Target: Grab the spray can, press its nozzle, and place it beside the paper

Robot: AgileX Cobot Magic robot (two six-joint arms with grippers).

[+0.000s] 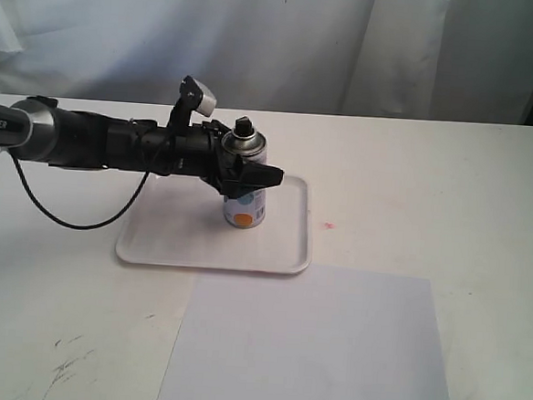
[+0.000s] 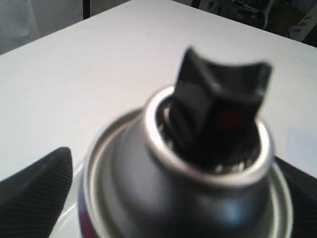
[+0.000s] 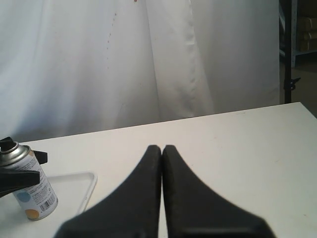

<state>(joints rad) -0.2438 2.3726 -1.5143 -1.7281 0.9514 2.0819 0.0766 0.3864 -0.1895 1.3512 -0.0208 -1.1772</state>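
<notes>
The spray can (image 1: 245, 208) stands upright on the white tray (image 1: 163, 239), its black nozzle (image 1: 244, 125) on top of the silver dome. My left gripper (image 1: 261, 172) reaches in from the left and is closing around the can's upper body. In the left wrist view the nozzle (image 2: 218, 114) and dome fill the frame, with a black finger (image 2: 37, 191) on each side. The pale paper (image 1: 311, 350) lies flat in front of the tray. My right gripper (image 3: 162, 148) is shut on nothing above the table, far from the can (image 3: 29, 191); the exterior view does not show it.
The rimmed tray's near edge almost touches the paper's far edge. A black cable (image 1: 73, 218) hangs from the left arm to the table. A small red mark (image 1: 329, 225) sits right of the tray. White curtain behind the table.
</notes>
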